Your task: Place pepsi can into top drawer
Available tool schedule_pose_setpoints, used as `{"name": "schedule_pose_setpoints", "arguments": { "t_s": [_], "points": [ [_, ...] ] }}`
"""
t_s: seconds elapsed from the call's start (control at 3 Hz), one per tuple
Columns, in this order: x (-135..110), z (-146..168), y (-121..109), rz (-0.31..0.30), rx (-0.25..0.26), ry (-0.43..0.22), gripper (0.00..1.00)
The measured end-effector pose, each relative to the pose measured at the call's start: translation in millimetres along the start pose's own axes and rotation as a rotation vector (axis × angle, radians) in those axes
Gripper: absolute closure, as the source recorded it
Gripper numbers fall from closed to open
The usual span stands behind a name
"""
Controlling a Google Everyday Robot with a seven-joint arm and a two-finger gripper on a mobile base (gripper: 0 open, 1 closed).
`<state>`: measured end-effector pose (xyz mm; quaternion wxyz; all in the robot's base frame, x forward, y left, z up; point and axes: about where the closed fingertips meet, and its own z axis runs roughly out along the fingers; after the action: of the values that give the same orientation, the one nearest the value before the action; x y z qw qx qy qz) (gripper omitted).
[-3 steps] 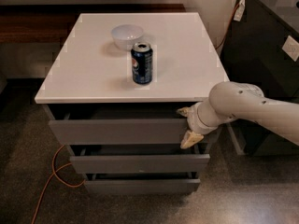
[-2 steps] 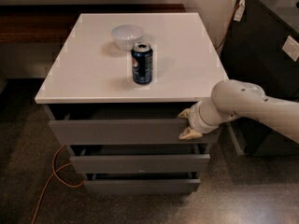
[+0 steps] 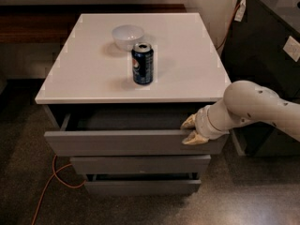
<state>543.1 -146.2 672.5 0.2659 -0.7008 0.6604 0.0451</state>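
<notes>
At the right end of the partly open wide grey top drawer (image 3: 117,142), our cream two-finger gripper (image 3: 192,131) pinches its front edge. Up and left of this claw we see the small dark blue pepsi can (image 3: 142,63) standing on the white cabinet top (image 3: 84,78), a round white bowl (image 3: 127,35) just behind.

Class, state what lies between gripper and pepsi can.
Camera view: the gripper is at the top drawer front, right end. Between it and the pepsi can lie only the open drawer gap and bare cabinet top.
</notes>
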Motion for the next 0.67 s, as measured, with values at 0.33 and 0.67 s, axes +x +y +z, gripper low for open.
{"name": "schedule_pose_setpoints", "arguments": {
  "t_s": [0.33,0.67],
  "points": [
    [-19.4,-12.7,23.3,-0.01,-0.015,-0.049,1.0],
    [-34.5,-15.7,45.2,-0.011,-0.042,-0.085,1.0]
  ]
}}
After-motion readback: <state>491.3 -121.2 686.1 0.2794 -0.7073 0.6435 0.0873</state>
